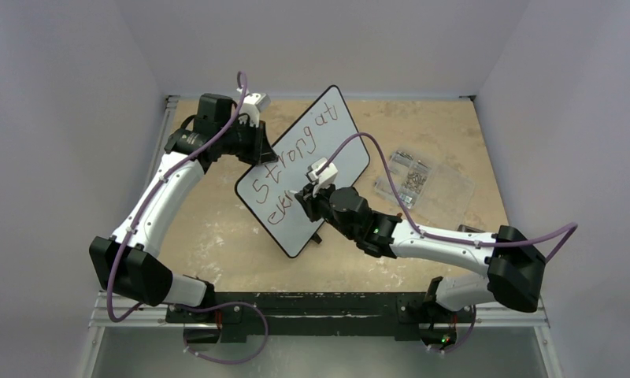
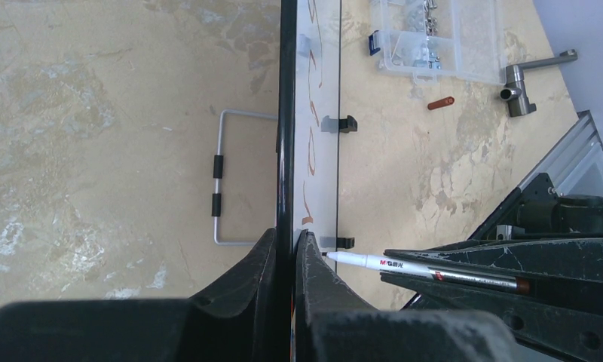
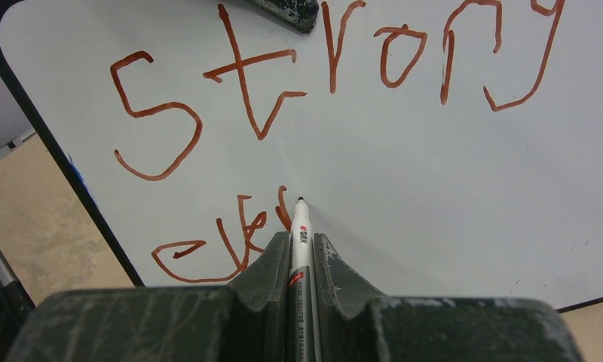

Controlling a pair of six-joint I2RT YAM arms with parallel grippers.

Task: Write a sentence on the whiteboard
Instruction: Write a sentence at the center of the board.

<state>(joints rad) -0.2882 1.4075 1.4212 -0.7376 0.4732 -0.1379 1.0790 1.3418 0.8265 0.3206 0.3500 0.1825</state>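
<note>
Right tool [image 3: 301,240] pinching marker [image 3: 301,226], tip on whiteboard [image 3: 434,188] mid-tabletop [image 1: 241,252] | left tool [image 2: 287,235] clamped on its far-left edge | sentence [image 3: 329,60] second line partly written | next: steady rightward strokes, light pressure

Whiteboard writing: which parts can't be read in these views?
- Right wrist: the sentence is cut off by the top edge after "strong".
- Top view: its second line past "ek" is only just begun.
- Left wrist: the whiteboard is edge-on, so the letters are unreadable.
- Top view: the box contents are too small.
</note>
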